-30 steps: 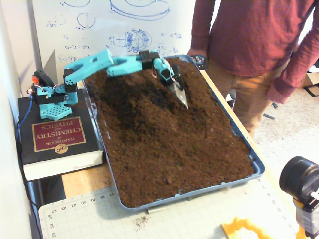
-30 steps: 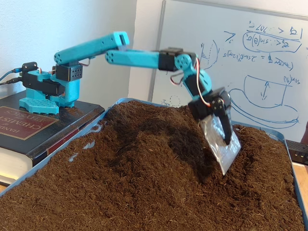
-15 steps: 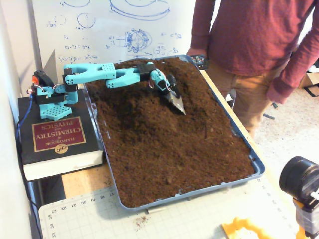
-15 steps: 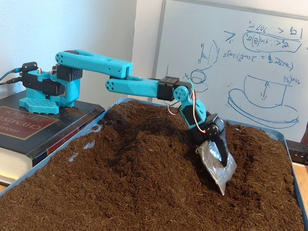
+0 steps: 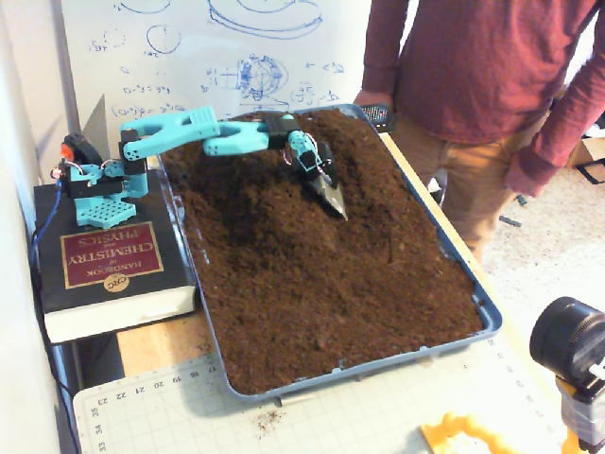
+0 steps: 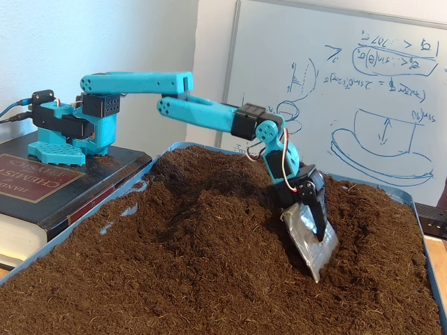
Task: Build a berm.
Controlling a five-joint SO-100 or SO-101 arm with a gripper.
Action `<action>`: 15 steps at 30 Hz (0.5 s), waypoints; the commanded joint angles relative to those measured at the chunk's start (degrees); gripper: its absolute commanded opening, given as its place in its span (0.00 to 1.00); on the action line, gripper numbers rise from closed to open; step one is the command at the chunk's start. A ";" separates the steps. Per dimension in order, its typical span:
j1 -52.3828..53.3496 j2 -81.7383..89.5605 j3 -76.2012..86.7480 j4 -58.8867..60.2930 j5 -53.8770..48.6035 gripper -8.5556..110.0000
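The berm [image 6: 209, 202] is a raised mound of loose dark brown soil in the far part of the blue tray [image 5: 487, 317], nearest the arm's base, higher than the flatter soil [image 5: 350, 312] that fills the rest of the tray toward the camera in the higher fixed view. The tool [image 6: 312, 244] stands at the mound's flank with its tip dug into the soil; a silvery, scoop-like blade covers its end, so I cannot tell whether the jaws beneath are wide or narrow. The step in hand looks like scraping: the blade is planted at the foot of the slope, ready to drag loose soil up against the ridge. The next move probably calls for a pull toward the mound while keeping the blade shallow enough not to stall, then a lift to drop the soil on the crest. The teal arm [image 5: 203, 132] reaches out from its base, which sits on a thick book [image 5: 109, 265] beside the tray on the counter [image 5: 156, 345]. A person in a maroon shirt [image 5: 463, 57] stands at the tray's far side, with a whiteboard [image 6: 349, 84] behind
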 commanded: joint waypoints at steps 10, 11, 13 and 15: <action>-1.76 22.94 26.37 0.70 -0.26 0.08; -1.76 24.35 27.95 0.70 -0.26 0.08; -1.85 26.72 30.76 0.53 -0.26 0.08; -1.85 28.48 33.22 0.53 -0.26 0.08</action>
